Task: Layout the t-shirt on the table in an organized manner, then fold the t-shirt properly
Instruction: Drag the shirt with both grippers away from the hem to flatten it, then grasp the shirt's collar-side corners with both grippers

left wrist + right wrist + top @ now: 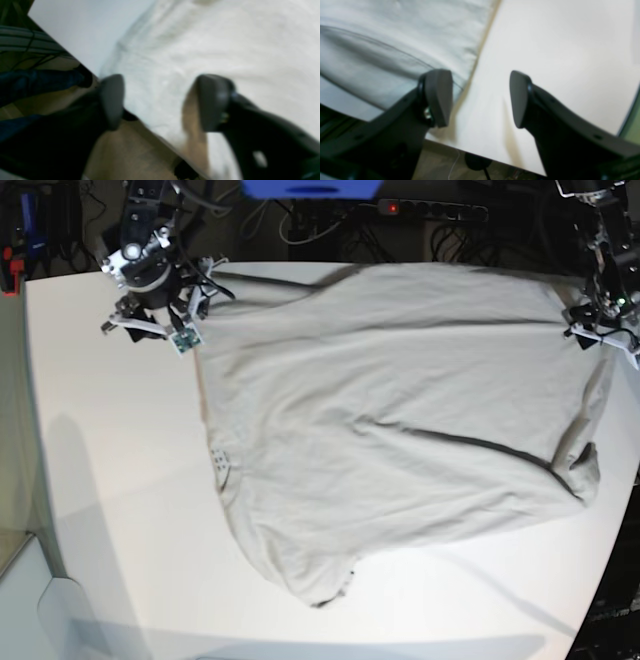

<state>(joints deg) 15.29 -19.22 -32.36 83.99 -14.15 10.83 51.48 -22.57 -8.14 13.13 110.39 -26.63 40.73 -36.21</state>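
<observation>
T-shirt [400,430] lies spread across the table [110,480], wrinkled. No readable label or print; wrist views are blurred. Left gripper [160,102] gapes over the shirt edge, holding nothing. Right gripper [480,98] stands wide, empty, beside the hem.

Brightness: we see even, soft daylight-like light on the table [110,480] in the base view.
Shadows: we note faint grey shadows along the table's near edge and dark creases across the t-shirt [400,430].
Blur: both wrist views look smeared; fabric and fingers [112,100] lack sharp edges.
Distortion: we see the table edge curve in the base view.
Background: dim and murky.
</observation>
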